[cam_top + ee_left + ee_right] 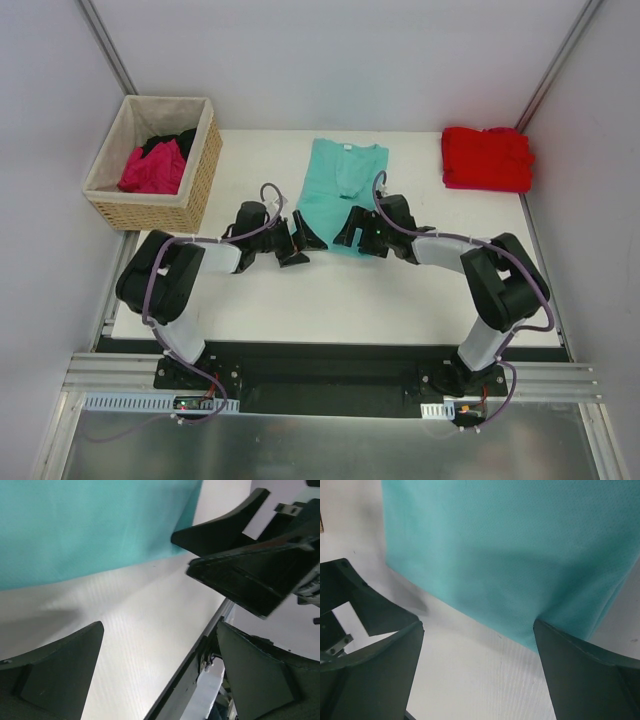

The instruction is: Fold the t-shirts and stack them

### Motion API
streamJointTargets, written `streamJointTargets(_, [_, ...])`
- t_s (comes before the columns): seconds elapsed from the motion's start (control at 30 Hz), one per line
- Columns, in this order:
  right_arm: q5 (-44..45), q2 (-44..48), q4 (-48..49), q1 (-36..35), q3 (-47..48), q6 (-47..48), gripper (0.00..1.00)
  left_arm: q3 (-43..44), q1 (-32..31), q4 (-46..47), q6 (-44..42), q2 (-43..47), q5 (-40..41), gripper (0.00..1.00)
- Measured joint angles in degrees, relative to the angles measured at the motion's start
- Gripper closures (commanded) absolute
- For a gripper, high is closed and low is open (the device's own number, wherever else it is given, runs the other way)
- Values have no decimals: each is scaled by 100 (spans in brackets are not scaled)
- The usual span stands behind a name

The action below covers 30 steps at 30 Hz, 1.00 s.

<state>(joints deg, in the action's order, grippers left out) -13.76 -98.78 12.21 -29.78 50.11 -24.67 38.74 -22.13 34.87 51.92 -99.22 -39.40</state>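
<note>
Here, teal t-shirt (325,190), white neck label (349,146), unreadable

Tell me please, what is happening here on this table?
Two robot arms are working on a teal t-shirt, which lies folded lengthwise in the middle of the table. The left gripper and the right gripper are both open at its near edge, holding nothing. A red t-shirt lies folded at the far right corner. A magenta t-shirt and a black t-shirt are in the basket on the left.
</note>
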Motion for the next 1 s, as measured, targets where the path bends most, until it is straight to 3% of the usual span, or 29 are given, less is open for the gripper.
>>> streamJointTargets(0.17, [33, 55, -48, -24, -31, 0, 3, 168, -83, -826, -63, 905, 83, 1])
streamJointTargets(0.37, [76, 92, -136, -39, -31, 2, 3, 1104, -92, -1744, -590, 1517, 420, 1])
streamJointTargets(0.47, [92, 109, -181, -44, -31, 2, 3, 1362, -13, -1827, -793, 1320, 527, 2])
streamJointTargets(0.73, [116, 166, -337, -48, -31, 31, 3, 1449, 304, -1902, -940, -199, 748, 2])
streamJointTargets(1.0, [114, 168, -348, -48, -31, 70, 3, 1572, 339, -1633, -925, -621, 702, 2])
